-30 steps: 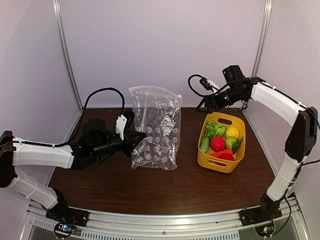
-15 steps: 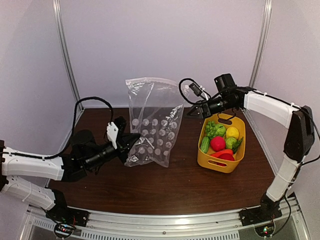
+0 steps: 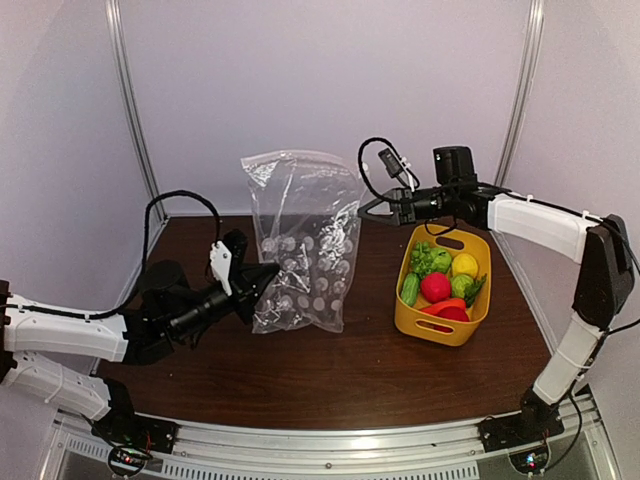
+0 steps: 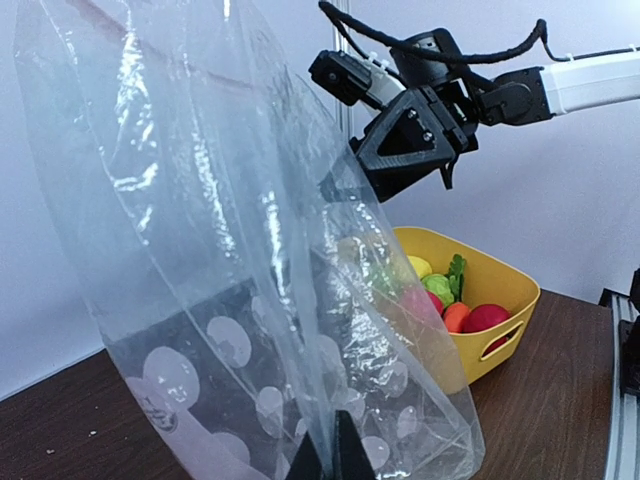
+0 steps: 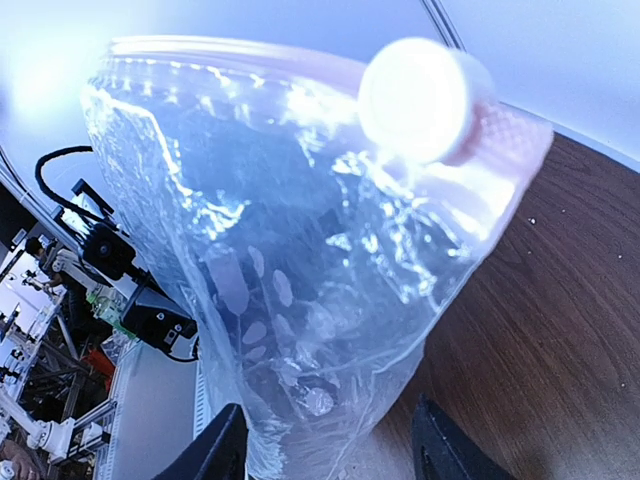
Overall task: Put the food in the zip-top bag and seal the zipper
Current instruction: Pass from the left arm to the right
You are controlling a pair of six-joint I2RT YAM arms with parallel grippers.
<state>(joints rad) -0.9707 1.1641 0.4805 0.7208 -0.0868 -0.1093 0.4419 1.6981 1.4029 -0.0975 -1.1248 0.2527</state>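
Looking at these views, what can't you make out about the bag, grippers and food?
Zipper: right wrist view, glare washes it out; open or sealed unclear.
Right gripper: top view, too small to tell whether it touches the zip-top bag.
Left gripper: left wrist view, bottom edge cuts off all but its tips.
Food: top view, lower pieces hidden by the basket wall.

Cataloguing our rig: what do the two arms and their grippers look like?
Both are white shells between black joints: left arm, right arm. Each ends in a black gripper with angular, tapering fingers: left gripper, right gripper. A thin black cable loops loose above each wrist: left cable, right cable. A white bracket sits on the left wrist.
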